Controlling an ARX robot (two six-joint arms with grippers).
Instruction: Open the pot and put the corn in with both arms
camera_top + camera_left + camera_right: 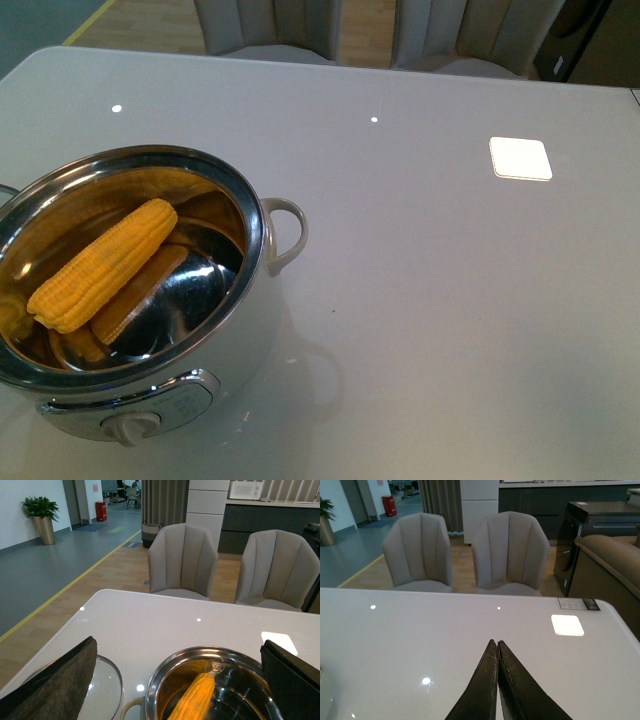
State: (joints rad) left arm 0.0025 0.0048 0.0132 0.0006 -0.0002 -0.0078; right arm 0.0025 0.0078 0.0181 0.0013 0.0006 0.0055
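Note:
The pot point(262, 240) stands open at the front left of the white table, its dial knob point(130, 428) facing me. The yellow corn point(103, 264) lies slanted inside the shiny steel bowl. No arm shows in the front view. In the left wrist view the pot point(165, 672) and corn point(194, 697) lie below my left gripper point(180, 680), whose fingers point(60, 680) stand wide apart, open and empty. The glass lid point(107, 690) lies flat on the table beside the pot. My right gripper point(497, 643) is shut on nothing above bare table.
Two beige chairs point(182, 560) stand behind the table's far edge. A bright square of light point(520, 158) reflects off the tabletop at the right. The pot's looped handle point(290, 232) sticks out to the right.

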